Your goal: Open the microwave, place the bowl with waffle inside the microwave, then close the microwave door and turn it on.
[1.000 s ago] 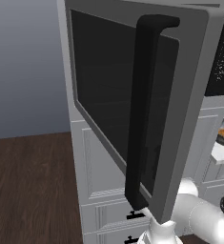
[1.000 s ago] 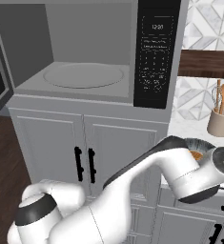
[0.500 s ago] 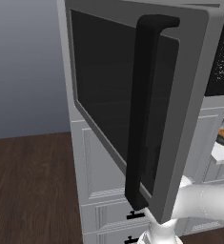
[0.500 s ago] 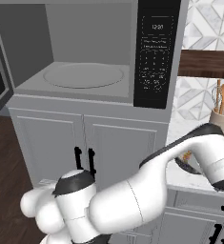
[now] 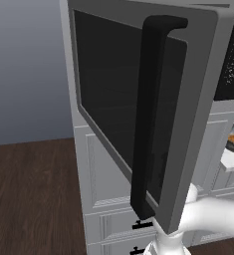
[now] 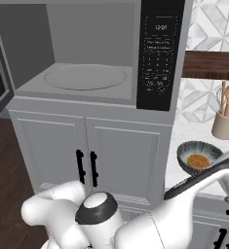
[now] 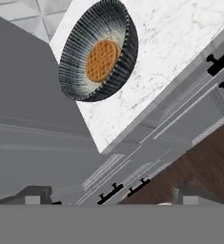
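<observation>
Already the microwave door [image 5: 153, 119] stood swung wide, leaving the cavity free for loading. The gripper [image 7: 108, 200] hung with jaws spread apart and empty, the bowl [image 7: 98, 51] with its waffle [image 7: 102, 60] lying ahead of it on the counter [image 7: 180, 71], likely the next grasp.

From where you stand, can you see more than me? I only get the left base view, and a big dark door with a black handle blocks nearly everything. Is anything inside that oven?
Observer: No food inside; the microwave cavity holds just its round glass plate.
Visitor: What's that bit of orange at my right edge?
Observer: A waffle lying in a ribbed bowl on the marble counter.
Visitor: Is the robot holding it?
Observer: No. The gripper is open, away from the bowl.
</observation>
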Available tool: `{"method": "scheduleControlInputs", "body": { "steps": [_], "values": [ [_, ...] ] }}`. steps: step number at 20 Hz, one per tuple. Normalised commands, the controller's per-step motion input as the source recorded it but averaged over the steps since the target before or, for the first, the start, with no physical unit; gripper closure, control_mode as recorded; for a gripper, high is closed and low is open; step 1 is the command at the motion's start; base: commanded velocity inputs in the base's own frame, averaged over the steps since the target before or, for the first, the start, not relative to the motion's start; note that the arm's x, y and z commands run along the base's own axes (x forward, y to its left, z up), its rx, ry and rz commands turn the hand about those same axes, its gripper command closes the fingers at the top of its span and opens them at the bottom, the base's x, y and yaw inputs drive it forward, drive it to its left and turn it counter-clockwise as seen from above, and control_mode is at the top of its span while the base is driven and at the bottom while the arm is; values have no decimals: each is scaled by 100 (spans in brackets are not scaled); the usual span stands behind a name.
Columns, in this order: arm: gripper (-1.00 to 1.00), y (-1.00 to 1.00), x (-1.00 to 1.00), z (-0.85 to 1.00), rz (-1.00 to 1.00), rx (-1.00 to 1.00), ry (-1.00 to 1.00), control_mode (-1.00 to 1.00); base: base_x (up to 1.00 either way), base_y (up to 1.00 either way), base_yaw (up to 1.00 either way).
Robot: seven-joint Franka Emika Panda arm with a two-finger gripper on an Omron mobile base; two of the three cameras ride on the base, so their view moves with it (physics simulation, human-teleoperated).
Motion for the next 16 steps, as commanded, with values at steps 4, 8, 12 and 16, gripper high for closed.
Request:
{"method": "scheduleControlInputs", "body": {
  "steps": [4,8,12,16],
  "values": [
    [-100,60,19,-30,-52,0,0,-100,0,0,0],
    [-100,72,20,-32,-49,0,-1,-100,0,0,0],
    [-100,30,33,-19,-44,0,-1,-100,0,0,0],
    [-100,-3,52,0,-21,0,2,-100,0,0,0]
  ]
}}
